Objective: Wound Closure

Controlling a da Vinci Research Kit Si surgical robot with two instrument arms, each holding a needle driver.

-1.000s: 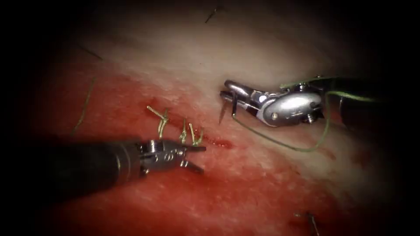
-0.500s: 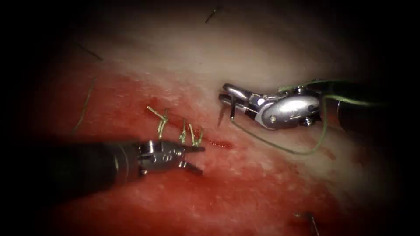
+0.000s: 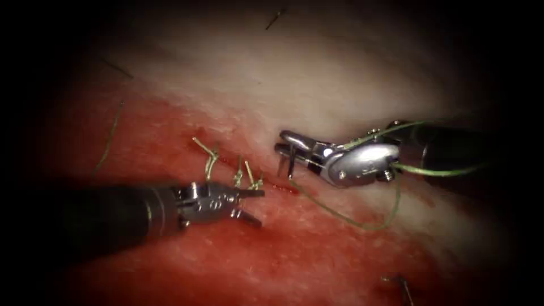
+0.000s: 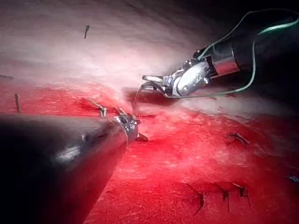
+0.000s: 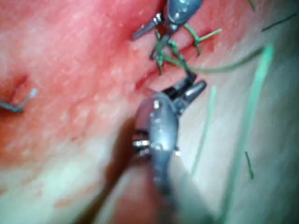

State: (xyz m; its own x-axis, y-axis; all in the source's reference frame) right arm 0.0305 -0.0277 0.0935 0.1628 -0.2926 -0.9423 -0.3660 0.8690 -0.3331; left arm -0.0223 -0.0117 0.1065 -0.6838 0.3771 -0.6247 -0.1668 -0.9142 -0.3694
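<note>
Red fluid (image 3: 317, 249) is spread over the glistening, grainy tissue (image 3: 317, 79), which turns pale and smooth beyond the right tool (image 3: 285, 144). That tool's polished steel jaws are pressed together on the needle (image 3: 290, 164), pinched near its thick end; the thin, dark, curved needle hangs below the jaws, its long axis nearly upright and its tip pointing down at the tissue just right of the cut (image 3: 286, 187), not seen to be in the tissue. Green thread (image 3: 351, 222) is trailed from the needle in a slack loop under the right tool's wrist and is carried back along its shaft. The left tool (image 3: 254, 206) is seen with its dark, slim jaws spread and nothing between them, the upper jaw lying just below the short, stiff, yellow-green thread ends (image 3: 249, 175) of earlier stitches, which stand up along the cut. Compared with a second ago, the right tool and needle have been lowered and brought nearer the cut, while the left tool has hardly shifted.
</note>
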